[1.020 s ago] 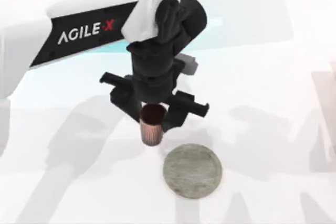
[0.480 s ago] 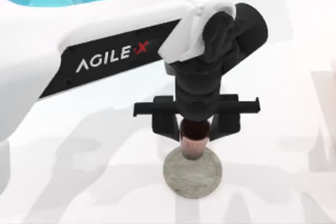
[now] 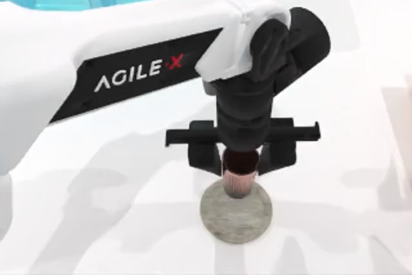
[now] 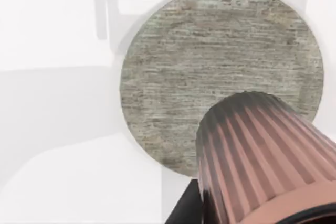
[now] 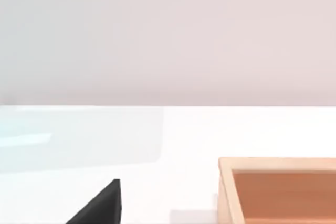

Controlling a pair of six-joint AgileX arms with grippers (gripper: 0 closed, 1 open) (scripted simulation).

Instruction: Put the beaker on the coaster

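Observation:
The beaker (image 3: 240, 175), a small ribbed copper-coloured cup, stands upright between the two black fingers of my left gripper (image 3: 240, 167), which is shut on it. It is over the far part of the coaster (image 3: 235, 216), a flat mottled grey disc. In the left wrist view the beaker (image 4: 262, 150) covers one edge of the coaster (image 4: 210, 61). I cannot tell whether its base touches the disc. My right arm is parked apart, and a dark piece of the right gripper (image 5: 100, 208) shows in the right wrist view.
The white table (image 3: 360, 94) spreads around the coaster, with my left arm (image 3: 129, 75) reaching in from the left. A wooden box (image 5: 226, 187) with an open top lies on the table in the right wrist view.
My left gripper carried the beaker to the right and nearer, from beside the coaster to over it. In the last half second it sank a little lower.

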